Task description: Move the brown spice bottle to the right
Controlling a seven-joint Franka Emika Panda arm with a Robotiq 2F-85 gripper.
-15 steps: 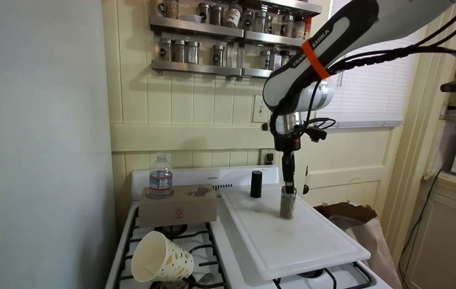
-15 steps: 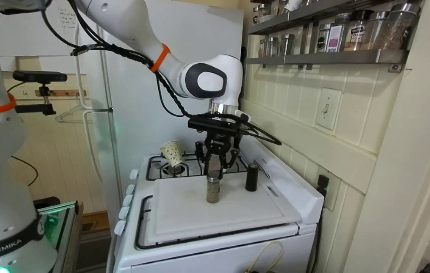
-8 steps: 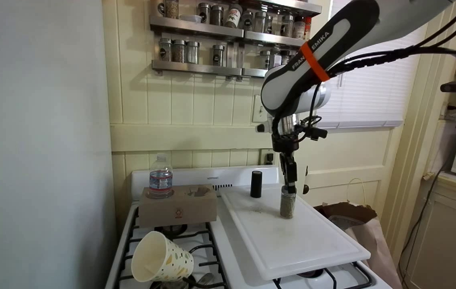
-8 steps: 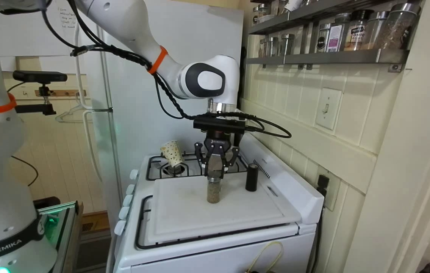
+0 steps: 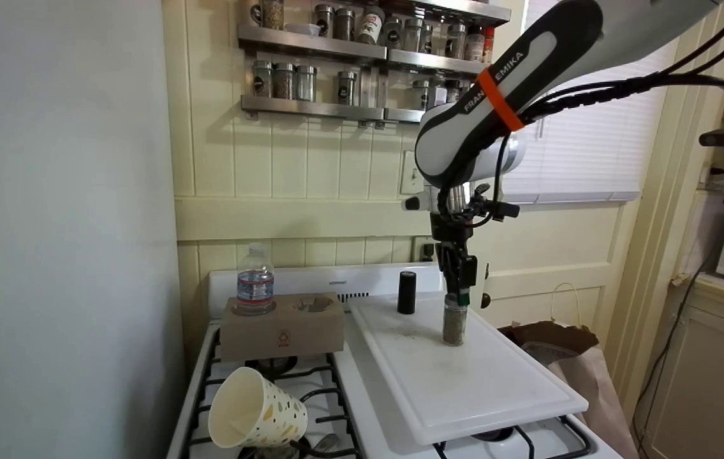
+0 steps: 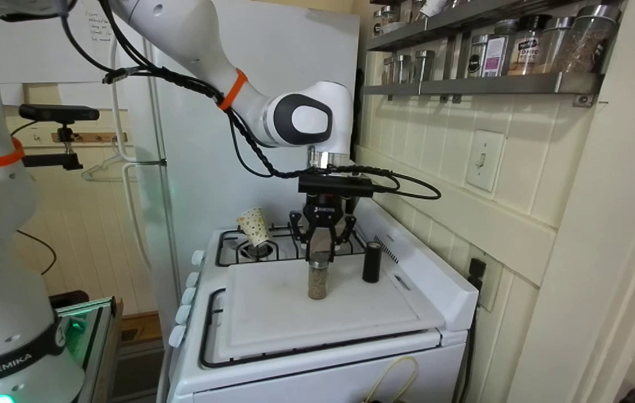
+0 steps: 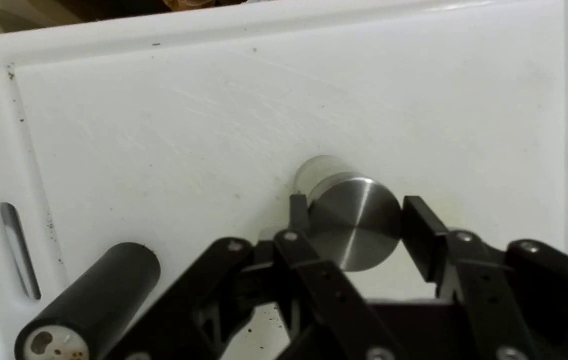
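The gripper [image 7: 355, 204] clamps the top of the brown spice bottle [image 6: 317, 282], which stands upright on the white board [image 6: 272, 319]. In an exterior view, the black cylinder [image 6: 372, 263] stands near it at two o'clock, the tilted cup [image 6: 254, 226] farther off at ten.

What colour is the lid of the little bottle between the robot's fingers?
The bottle lid is silver-grey, like brushed metal, clearest in the wrist view.

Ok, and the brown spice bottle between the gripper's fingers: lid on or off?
On: the wrist view shows a round metal lid capping the brown spice bottle. Whether it is screwed tight, I cannot tell.
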